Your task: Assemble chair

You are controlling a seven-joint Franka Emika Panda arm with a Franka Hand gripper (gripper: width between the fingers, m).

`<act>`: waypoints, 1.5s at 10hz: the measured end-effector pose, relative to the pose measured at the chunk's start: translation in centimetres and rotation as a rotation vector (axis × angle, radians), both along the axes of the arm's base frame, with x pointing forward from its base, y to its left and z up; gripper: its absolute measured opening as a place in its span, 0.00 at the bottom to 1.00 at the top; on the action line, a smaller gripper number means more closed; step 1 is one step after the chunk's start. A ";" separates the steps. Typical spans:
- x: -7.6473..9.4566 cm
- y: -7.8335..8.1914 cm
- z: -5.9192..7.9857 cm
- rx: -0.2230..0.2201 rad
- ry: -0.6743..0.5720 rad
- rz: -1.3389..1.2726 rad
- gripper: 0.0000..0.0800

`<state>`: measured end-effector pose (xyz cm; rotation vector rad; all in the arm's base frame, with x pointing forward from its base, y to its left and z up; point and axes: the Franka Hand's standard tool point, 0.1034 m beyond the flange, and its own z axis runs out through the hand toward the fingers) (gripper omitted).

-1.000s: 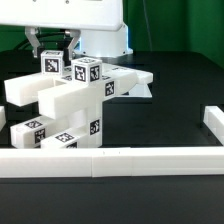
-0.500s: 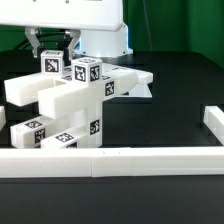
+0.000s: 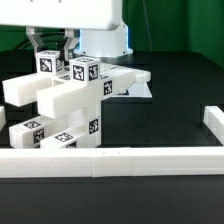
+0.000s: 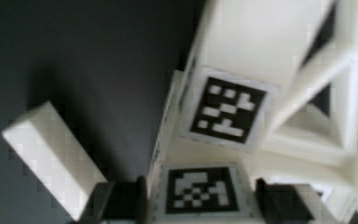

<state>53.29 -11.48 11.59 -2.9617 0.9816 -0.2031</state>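
Fingers clamped narrow on chair top tagged bar, border wall near, black table open beside.

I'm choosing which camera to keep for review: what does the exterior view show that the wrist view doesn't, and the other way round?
Only the exterior view shows the long low white border wall and the whole blocky shape of the chunky matte white plastic chair.

Only the wrist view shows, close up, the gripper shut on a tagged bar of the chair, with dark fingers either side.

Both show the chair's black-and-white tags.
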 end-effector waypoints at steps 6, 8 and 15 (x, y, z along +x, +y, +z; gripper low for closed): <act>0.2 0.3 0.1 0.080 -0.023 -0.447 0.36; 0.4 0.5 0.0 0.131 -0.027 -0.711 0.36; 0.6 0.2 -0.2 0.200 -0.038 -0.963 0.71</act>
